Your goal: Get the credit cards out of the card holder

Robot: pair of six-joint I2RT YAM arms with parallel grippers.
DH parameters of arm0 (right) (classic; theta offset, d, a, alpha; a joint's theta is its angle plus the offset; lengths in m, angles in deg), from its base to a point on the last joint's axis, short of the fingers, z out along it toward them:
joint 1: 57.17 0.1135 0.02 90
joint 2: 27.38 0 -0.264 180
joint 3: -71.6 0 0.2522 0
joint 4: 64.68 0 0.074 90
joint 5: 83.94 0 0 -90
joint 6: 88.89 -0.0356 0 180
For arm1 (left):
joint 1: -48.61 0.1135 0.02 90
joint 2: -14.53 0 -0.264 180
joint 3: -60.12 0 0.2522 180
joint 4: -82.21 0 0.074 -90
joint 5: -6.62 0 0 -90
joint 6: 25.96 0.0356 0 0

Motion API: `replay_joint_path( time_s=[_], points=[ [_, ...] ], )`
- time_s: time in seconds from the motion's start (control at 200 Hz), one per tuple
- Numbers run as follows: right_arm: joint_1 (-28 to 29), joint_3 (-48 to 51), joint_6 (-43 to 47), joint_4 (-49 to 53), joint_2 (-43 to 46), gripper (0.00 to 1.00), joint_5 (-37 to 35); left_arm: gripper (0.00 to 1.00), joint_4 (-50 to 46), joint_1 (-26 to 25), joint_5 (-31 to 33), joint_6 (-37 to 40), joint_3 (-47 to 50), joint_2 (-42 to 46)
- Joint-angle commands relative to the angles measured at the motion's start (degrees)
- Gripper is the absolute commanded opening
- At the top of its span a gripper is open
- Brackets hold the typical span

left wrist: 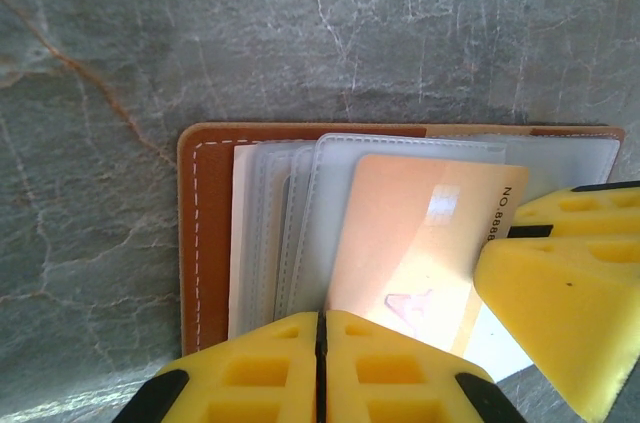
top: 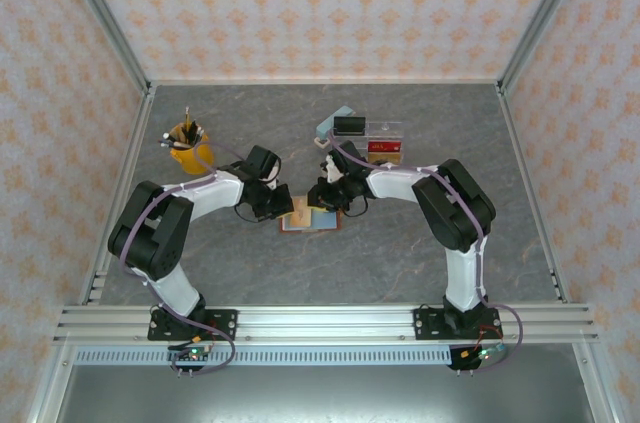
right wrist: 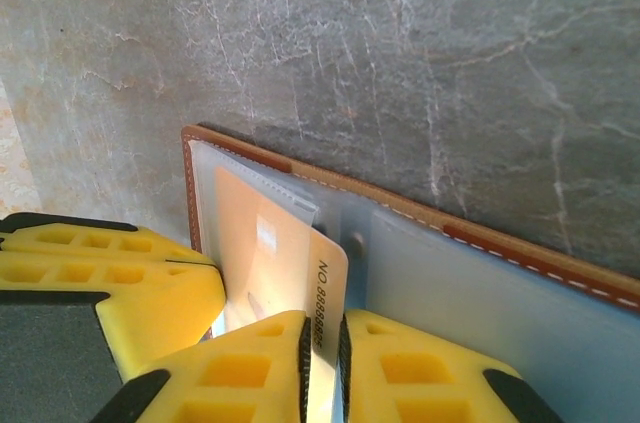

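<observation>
1. The right gripper (right wrist: 322,333), in its own wrist view, has its yellow fingers drawn almost together. The numbered end of the tan card (right wrist: 280,263) stands between them, held in a narrow pinch.
2. The left gripper (left wrist: 320,333), in its own wrist view, has its fingers pressed flat together at the near edge of the holder (left wrist: 205,233). Whether anything thin is nipped between them cannot be told.
3. The left wrist view alone shows the fan of clear sleeves (left wrist: 290,223) on the stitched brown leather. The card's far end lies under the top sleeve. A finger of the right gripper covers the card's near right corner.
4. The right wrist view alone shows the card's end past the sleeve mouth, with a pale blue panel to its right. A finger of the left gripper blocks the holder's near left corner.
5. The top view places the holder open and flat on the grey table (top: 420,263), mid-table. The two grippers stand apart at its far edge and leave most of it in view.
6. Further out, a yellow pen cup (top: 192,157) stands beyond the left arm. A clear organiser (top: 385,129) stands beyond the right gripper, with a black box (top: 349,125) at its left end. A blue block (top: 333,119) sits just beside that.
</observation>
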Motion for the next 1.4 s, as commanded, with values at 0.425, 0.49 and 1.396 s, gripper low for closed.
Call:
replay_joint_path(
  time_s=[0.425, 0.49, 1.396],
  points=[
    [-0.62, 1.69, 7.13, 6.19, 2.81, 0.00, -2.10, 0.19, -4.16, 0.12, 5.47, 1.24, -0.02, -1.62],
    [-1.51, 2.84, 7.66, 6.66, 4.41, 0.00, -2.52, 0.21, -4.20, 0.16, 5.38, 1.24, -0.09, -1.54],
    [-8.19, 0.03, 24.02, 23.23, 29.13, 0.00, -12.69, 0.77, -11.38, 1.33, 13.00, 3.39, -12.21, 11.57]
  ],
)
